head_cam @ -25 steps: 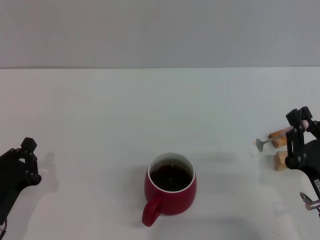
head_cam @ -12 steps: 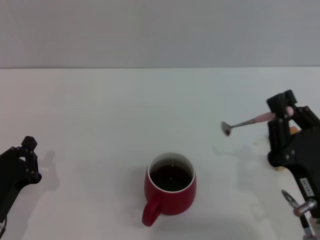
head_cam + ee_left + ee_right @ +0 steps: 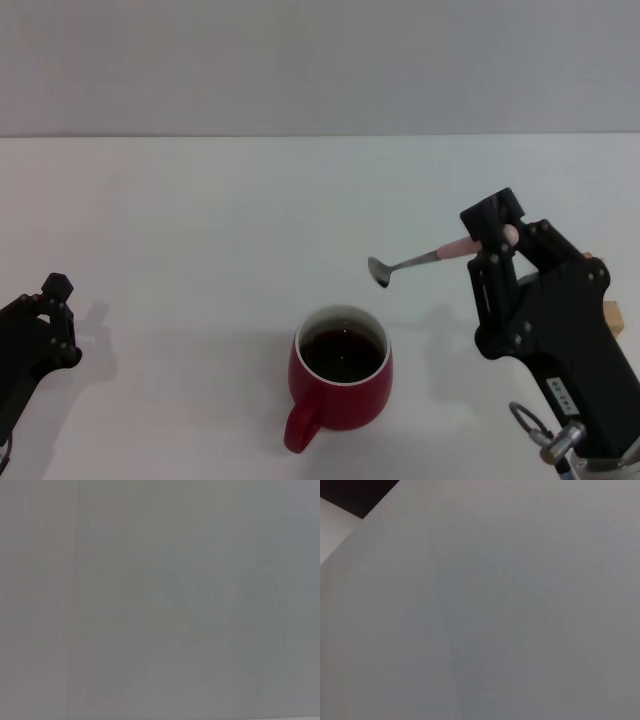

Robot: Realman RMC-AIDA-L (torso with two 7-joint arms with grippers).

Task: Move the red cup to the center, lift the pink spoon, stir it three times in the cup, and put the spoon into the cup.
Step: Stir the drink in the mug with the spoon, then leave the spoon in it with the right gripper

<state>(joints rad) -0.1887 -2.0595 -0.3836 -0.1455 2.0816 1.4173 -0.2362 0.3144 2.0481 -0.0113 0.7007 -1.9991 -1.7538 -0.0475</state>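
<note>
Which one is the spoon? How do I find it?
Start at the red cup of dark drink near the front middle of the white table. Look just above and right of its rim: the pink spoon hangs in the air, held by the black right gripper. Nothing else has a pink handle and a grey bowl.

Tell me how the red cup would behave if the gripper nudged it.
The red cup looks squat with a broad base, so it would probably slide rather than tip. Dark liquid sits well below the rim, but a sharp shove could slosh it. Being ceramic-looking, it is likely rigid and fairly heavy.
</note>
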